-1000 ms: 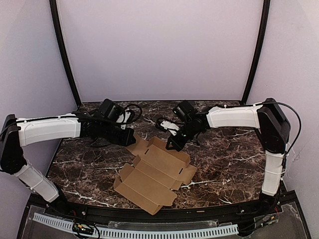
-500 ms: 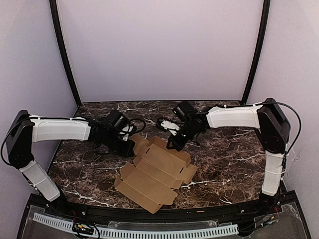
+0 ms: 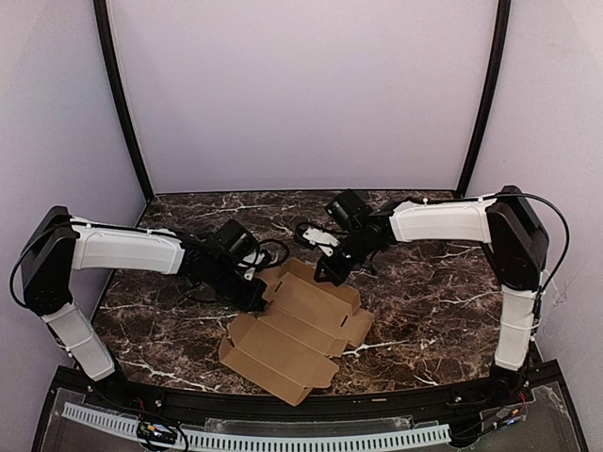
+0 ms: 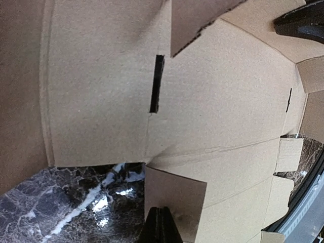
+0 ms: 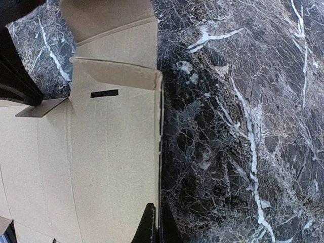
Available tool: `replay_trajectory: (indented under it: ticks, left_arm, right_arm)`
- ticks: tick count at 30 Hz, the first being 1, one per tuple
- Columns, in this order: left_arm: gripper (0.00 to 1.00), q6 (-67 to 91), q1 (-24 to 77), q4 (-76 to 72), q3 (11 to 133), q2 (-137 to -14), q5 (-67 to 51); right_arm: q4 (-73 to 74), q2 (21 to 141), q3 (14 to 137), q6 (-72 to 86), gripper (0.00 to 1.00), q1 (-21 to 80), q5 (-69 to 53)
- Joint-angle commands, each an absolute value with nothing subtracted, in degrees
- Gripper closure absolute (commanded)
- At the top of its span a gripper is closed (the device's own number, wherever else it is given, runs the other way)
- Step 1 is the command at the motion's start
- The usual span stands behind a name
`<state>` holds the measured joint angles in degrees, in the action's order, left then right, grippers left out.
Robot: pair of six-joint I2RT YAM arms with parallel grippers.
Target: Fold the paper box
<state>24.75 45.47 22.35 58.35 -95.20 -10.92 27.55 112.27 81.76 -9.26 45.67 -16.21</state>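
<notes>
The paper box lies as a brown die-cut sheet, partly folded up, mid-table. My right gripper is at its far long edge. In the right wrist view the raised panel's edge runs between the fingertips, so the right gripper is shut on it. My left gripper is at the box's left end. Seen from the left wrist, the left gripper is shut with its tip against a small end flap, nothing between the fingers. The paper box fills that view.
The dark marble table shows bare stone to the right of the box and behind it. Purple walls and two black posts close the back and sides. A white perforated rail runs along the near edge.
My left arm has swung right and nearer, bringing its shut gripper from behind the box's left corner onto the left end flap. The right arm has held still.
</notes>
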Motion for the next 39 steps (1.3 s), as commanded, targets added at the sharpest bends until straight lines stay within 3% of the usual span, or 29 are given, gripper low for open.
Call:
replay_trajectory:
  ticks: [1, 25, 39]
  left_arm:
    - [0.99, 25.75, 47.36, 22.3, 58.8, -96.45, -11.65]
    - [0.99, 29.52, 50.08, 15.07, 57.5, -103.08, -10.34]
    - [0.99, 23.53, 47.97, 29.27, 65.82, -87.3, 0.3]
  right_arm:
    - [27.42, 113.02, 82.89, -8.7, 1.0, 46.32, -15.32]
    - [27.15, 111.67, 79.89, -8.15, 1.0, 47.19, -13.75]
    - [26.25, 108.41, 78.68, -18.91, 1.0, 48.14, 1.54]
